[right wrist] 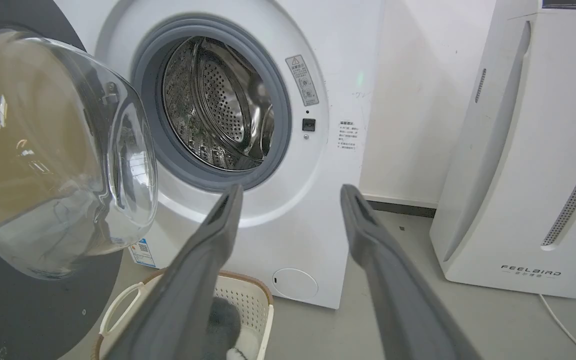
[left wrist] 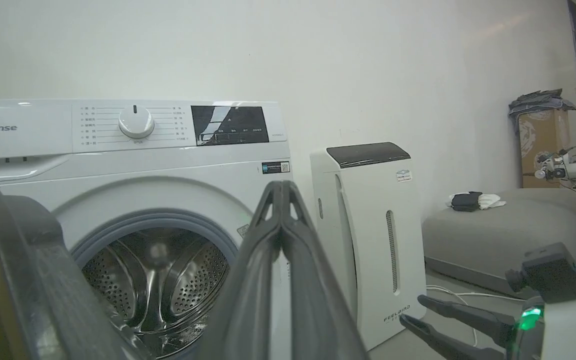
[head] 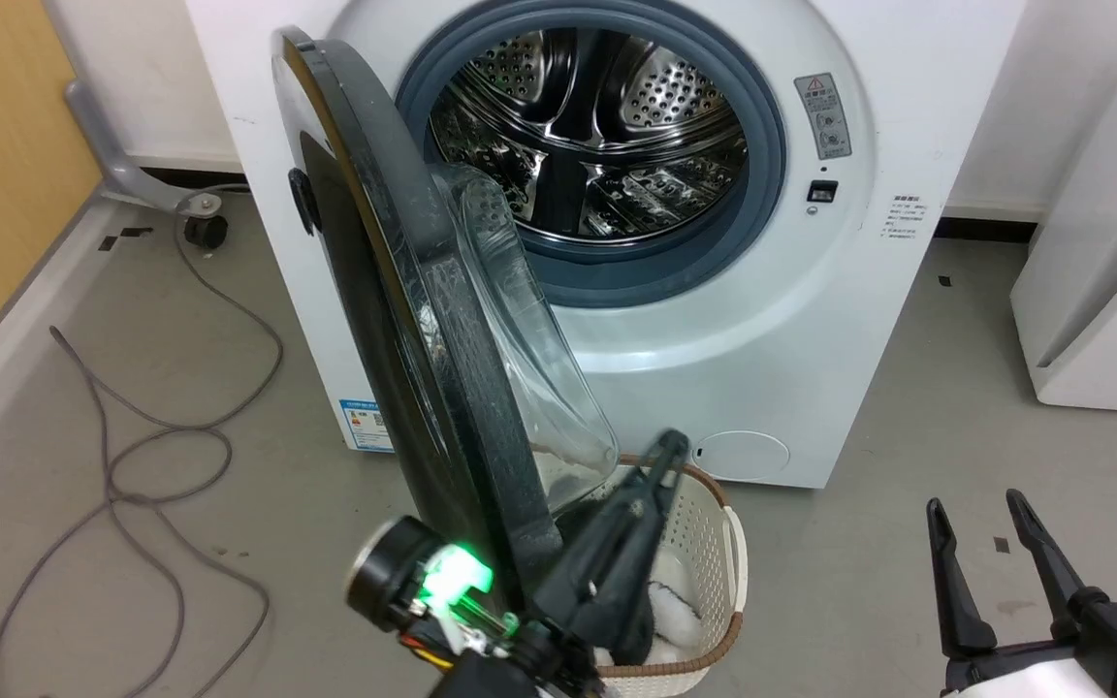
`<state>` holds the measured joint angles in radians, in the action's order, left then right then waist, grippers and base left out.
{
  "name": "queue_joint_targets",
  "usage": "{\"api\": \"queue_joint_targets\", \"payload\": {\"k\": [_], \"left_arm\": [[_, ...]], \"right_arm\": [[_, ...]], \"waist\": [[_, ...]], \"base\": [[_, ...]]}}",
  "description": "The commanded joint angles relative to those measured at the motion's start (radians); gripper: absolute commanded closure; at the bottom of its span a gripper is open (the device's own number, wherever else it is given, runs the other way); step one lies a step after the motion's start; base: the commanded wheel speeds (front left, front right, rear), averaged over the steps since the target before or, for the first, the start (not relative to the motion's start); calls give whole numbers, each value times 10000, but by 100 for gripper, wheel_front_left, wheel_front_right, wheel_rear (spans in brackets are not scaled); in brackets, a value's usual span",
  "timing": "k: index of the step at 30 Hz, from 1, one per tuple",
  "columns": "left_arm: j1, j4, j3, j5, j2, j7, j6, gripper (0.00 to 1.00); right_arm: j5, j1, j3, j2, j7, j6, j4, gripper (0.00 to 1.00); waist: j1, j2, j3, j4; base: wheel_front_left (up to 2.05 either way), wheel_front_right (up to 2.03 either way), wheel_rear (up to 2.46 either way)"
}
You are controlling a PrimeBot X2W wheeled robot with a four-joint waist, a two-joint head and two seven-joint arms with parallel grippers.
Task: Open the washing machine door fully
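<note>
The white washing machine (head: 791, 320) faces me with its steel drum exposed. Its round black door (head: 394, 330) with the clear glass bowl stands swung out to the left, roughly edge-on in the head view. The door (right wrist: 28, 150) also fills the left side of the right wrist view, and its dark rim (left wrist: 28, 280) stands at the left of the left wrist view. My left gripper (head: 670, 448) is shut with nothing in it, just right of the door's lower edge. Low at the right, my right gripper (head: 977, 509) is open and well clear of the door.
A white laundry basket (head: 714, 572) with a brown rim sits on the floor under the door and left gripper. A white FEELBIRD appliance (head: 1101, 271) stands to the right of the machine. Grey cables (head: 132, 456) loop over the floor at left, beside a wooden panel.
</note>
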<state>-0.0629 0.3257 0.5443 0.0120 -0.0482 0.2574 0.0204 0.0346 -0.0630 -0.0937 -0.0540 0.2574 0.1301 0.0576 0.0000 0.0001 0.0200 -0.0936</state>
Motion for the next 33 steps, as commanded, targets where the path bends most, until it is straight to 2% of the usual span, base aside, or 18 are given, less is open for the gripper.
{"api": "queue_joint_targets", "payload": {"k": [1,10,22,33], "left_arm": [[-5,-107,96,37,-21,44,-11,100],[566,-1110,541,50,-54,44,64,100],[922,-2734,107,195,-193,44,-59,100],[1174,-3291,-344,263,-160,44,-114,100]], "right_arm": [[26,-103,-12,37,43,6,8,0],[64,-91,-34,37,43,6,91,0],[37,-23,-31,37,43,6,224,0],[76,-33,-49,37,43,6,423,0]], "waist": [[0,-1,-8,-7],[0,-1,-66,-134],[0,-1,-253,-380],[0,-1,-359,-918]], "base": [[0,0,0],[0,0,0],[0,0,0],[0,0,0]]}}
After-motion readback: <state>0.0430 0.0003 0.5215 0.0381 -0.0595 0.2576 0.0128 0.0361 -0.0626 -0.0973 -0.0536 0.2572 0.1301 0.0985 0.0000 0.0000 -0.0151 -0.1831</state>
